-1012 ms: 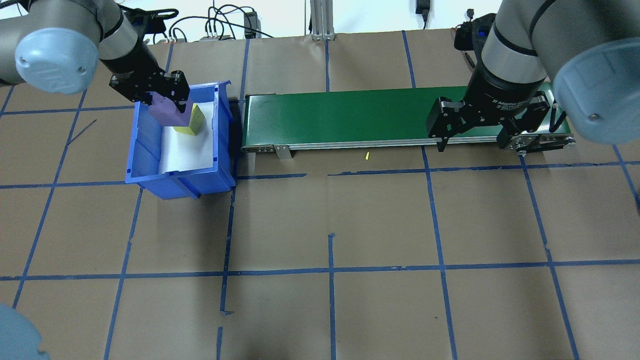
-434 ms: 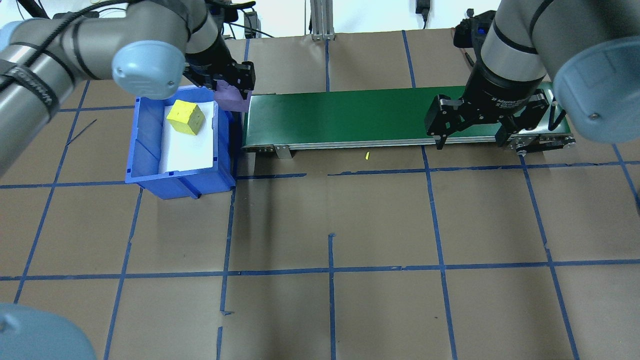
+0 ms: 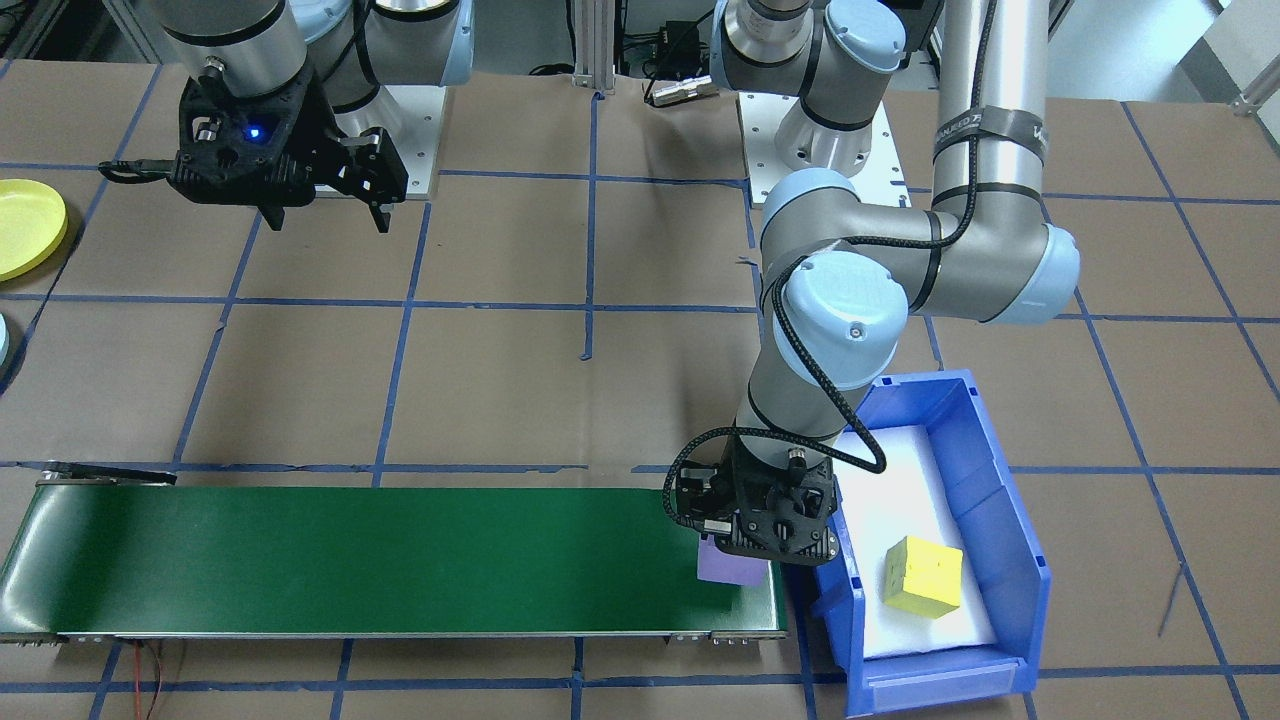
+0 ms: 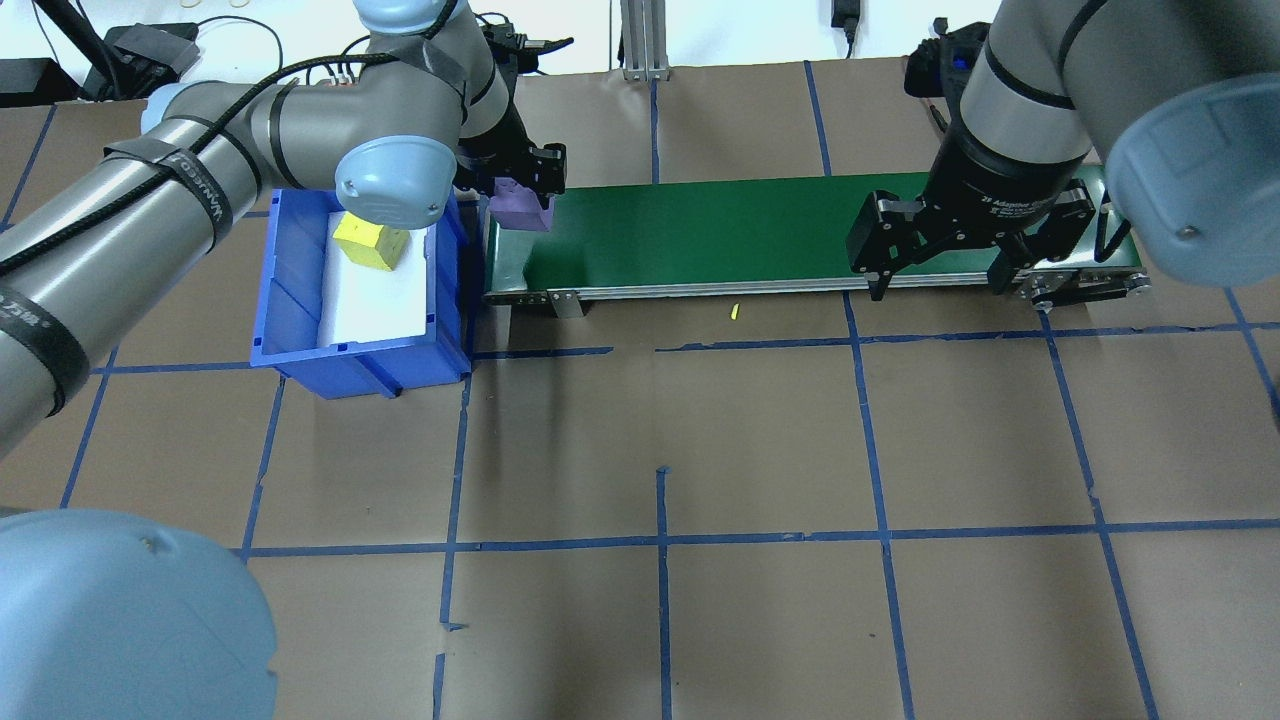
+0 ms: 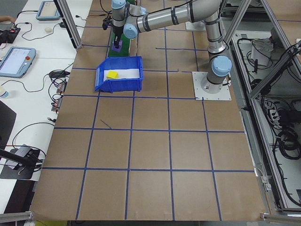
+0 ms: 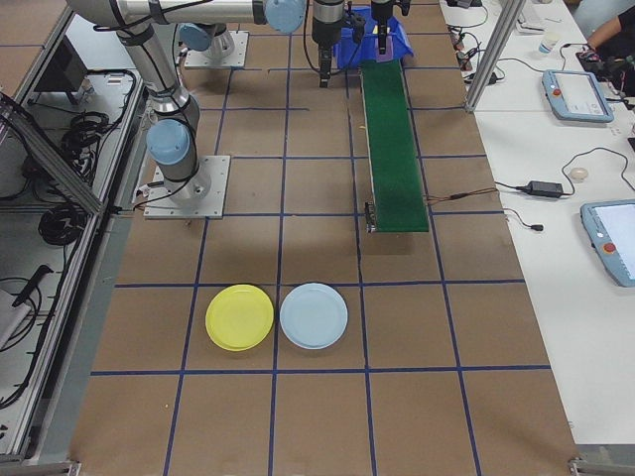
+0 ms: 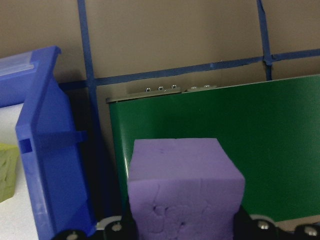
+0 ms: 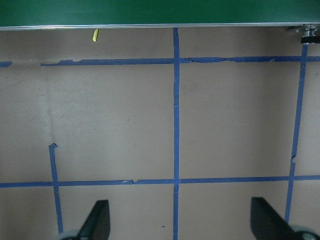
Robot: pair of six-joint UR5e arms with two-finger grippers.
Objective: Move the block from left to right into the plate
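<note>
A purple block (image 4: 520,208) is held in my left gripper (image 4: 521,193), which is shut on it just over the left end of the green conveyor belt (image 4: 720,230). The left wrist view shows the purple block (image 7: 185,190) filling the space between the jaws, with belt beneath. A yellow block (image 4: 371,243) lies in the blue bin (image 4: 270,290). My right gripper (image 4: 940,290) hangs open and empty by the belt's right end, fingers (image 8: 97,222) spread wide. The yellow plate (image 6: 238,317) lies far off on the robot's right side, also seen at the table edge (image 3: 25,228).
A light blue plate (image 6: 314,315) lies beside the yellow one. The blue bin stands against the belt's left end. A small yellow scrap (image 4: 734,311) lies on the brown paper in front of the belt. Blue tape lines grid the table.
My left gripper has carried the purple block rightward out of the bin, over its wall, to the belt's left end. The yellow block stays in the bin. The right gripper has hardly moved.
</note>
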